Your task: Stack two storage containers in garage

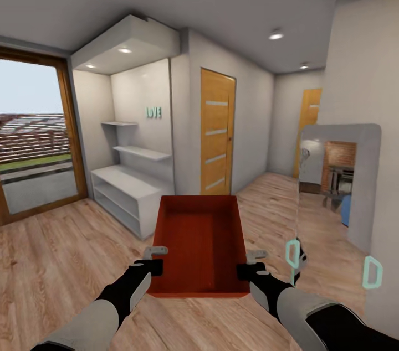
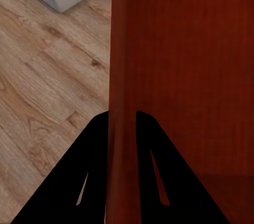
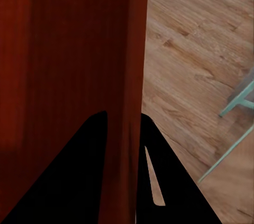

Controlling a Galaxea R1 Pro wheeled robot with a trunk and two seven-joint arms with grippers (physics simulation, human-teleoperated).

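The storage container (image 1: pixel 200 240) looks like smooth red-orange plastic with a faint sheen, and its wall pinched between the matt black fingers (image 2: pixel 92 171) shows fine vertical streaks. Beyond the fingers on both sides lies a light wood plank floor (image 1: pixel 66 262) with visible grain and knots and a satin finish. Ahead of the fingers stand matt white shelves (image 1: pixel 127 190) and a glossy orange wooden door (image 1: pixel 217 132).

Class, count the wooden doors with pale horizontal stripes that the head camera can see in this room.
2. One wooden door is straight ahead, beyond the storage container. The second door is farther back at the right, partly cut off by the wall; others may be hidden.
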